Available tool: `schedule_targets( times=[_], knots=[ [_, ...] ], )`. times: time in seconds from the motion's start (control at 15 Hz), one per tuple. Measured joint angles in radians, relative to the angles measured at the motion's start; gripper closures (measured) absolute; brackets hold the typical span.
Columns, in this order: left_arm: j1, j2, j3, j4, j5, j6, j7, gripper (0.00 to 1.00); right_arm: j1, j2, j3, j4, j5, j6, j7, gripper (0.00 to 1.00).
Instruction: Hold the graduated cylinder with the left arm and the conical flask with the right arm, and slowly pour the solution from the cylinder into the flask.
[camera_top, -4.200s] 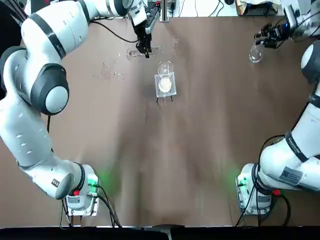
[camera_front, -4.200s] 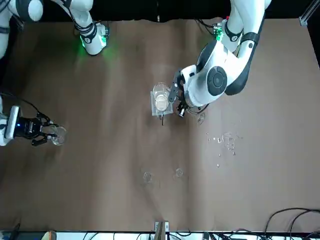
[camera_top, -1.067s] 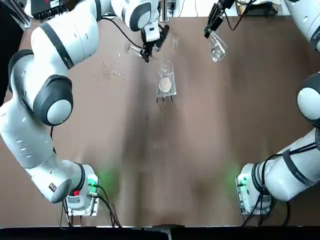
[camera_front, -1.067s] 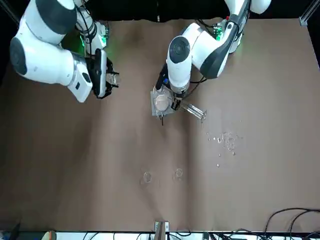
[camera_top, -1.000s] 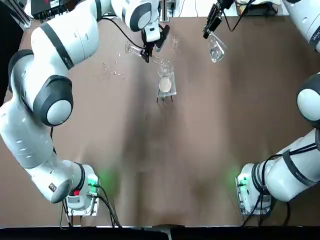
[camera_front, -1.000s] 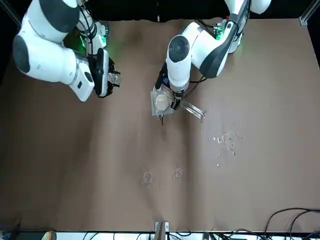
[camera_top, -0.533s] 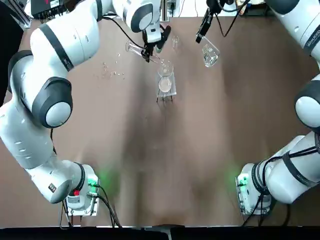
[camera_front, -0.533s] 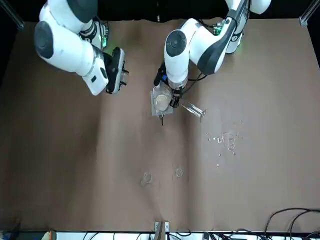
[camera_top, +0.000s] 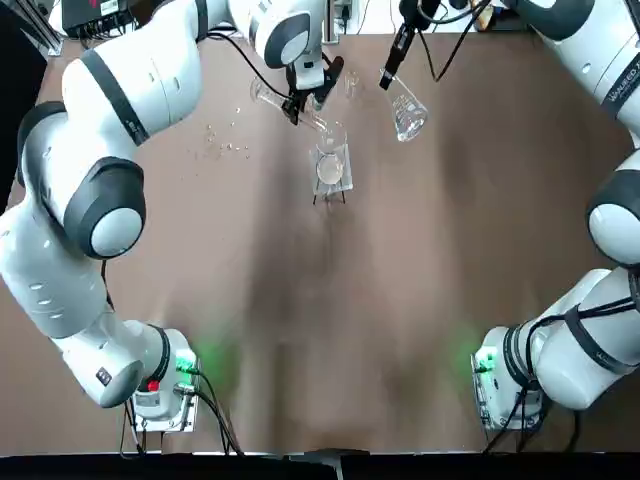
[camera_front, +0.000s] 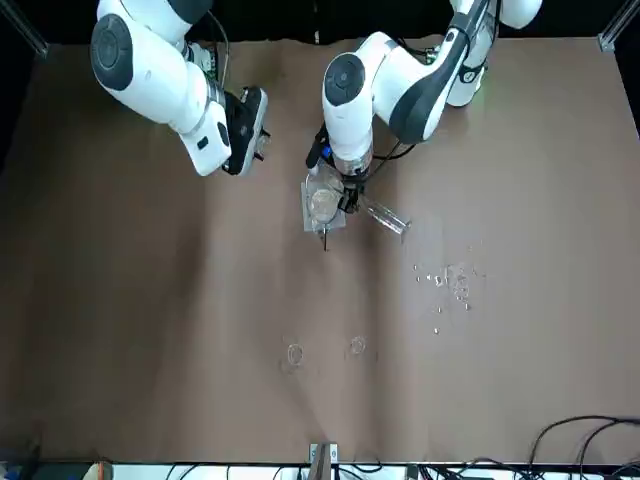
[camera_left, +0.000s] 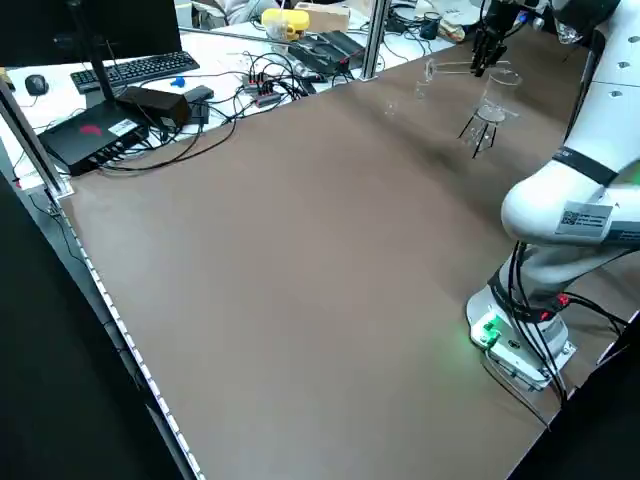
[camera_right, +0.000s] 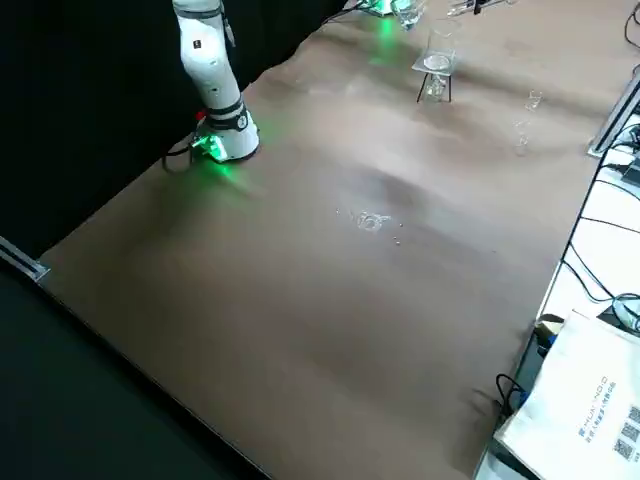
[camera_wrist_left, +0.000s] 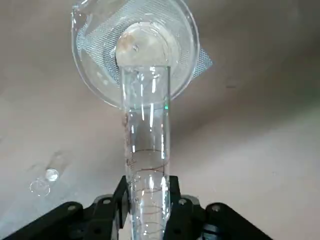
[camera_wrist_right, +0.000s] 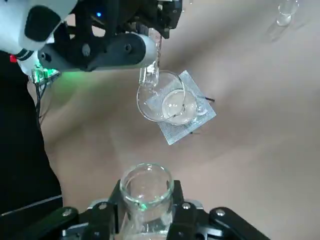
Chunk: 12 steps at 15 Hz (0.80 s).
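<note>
A: Where is the cylinder (camera_wrist_left: 146, 150)?

B: Held in the air at the far end of the surface (camera_top: 300, 300), clamped in the left tool (camera_wrist_left: 147, 215). The left wrist view shows the fingers (camera_wrist_left: 120, 200) pressed on either side of the tube, with its open mouth over the rim of the beaker (camera_wrist_left: 135, 50). From overhead the cylinder (camera_top: 285, 105) lies tilted, foot toward the robot's left and mouth toward the beaker (camera_top: 331, 140).

A: And the beaker?

B: It stands on a white square stand (camera_top: 331, 170) with thin legs. The right wrist view shows that stand as a mesh square (camera_wrist_right: 187, 112) under the glass, which the overhead view does not make plain.

A: The flask?

B: The flask (camera_top: 408, 112) is lifted too, gripped at the neck by the right tool (camera_top: 390, 72), body tilted outward, to the robot's right of the beaker and apart from it. The right wrist view shows the flask's open mouth (camera_wrist_right: 146, 185) between closed fingers (camera_wrist_right: 112, 210), and beyond it the left arm (camera_wrist_right: 95, 50) with the cylinder's mouth (camera_wrist_right: 150, 75) at the beaker. In the front view the right tool (camera_front: 250, 125) hides most of the flask.

A: Anything else?

B: Drops of clear liquid are scattered near the cylinder's side, and two small glass items (camera_front: 325, 350) sit farther out. The left side view alone shows a keyboard (camera_left: 140, 68) and cables (camera_left: 270, 85) on a white bench beyond the surface.
</note>
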Motion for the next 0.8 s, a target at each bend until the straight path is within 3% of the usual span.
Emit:
schedule_targets(
  times=[0.53, 0.8],
  knots=[
    [-0.005, 0.000, 0.000, 0.000, 0.035, -0.010, -0.007, 0.66, 0.026, 0.002, 0.000, 0.006, -0.011, 0.000, 0.105, 0.61],
    [-0.012, 0.000, 0.000, 0.000, 0.053, -0.025, -0.022, 0.66, 0.031, 0.007, 0.001, 0.008, -0.080, -0.001, 0.107, 0.61]
  ],
)
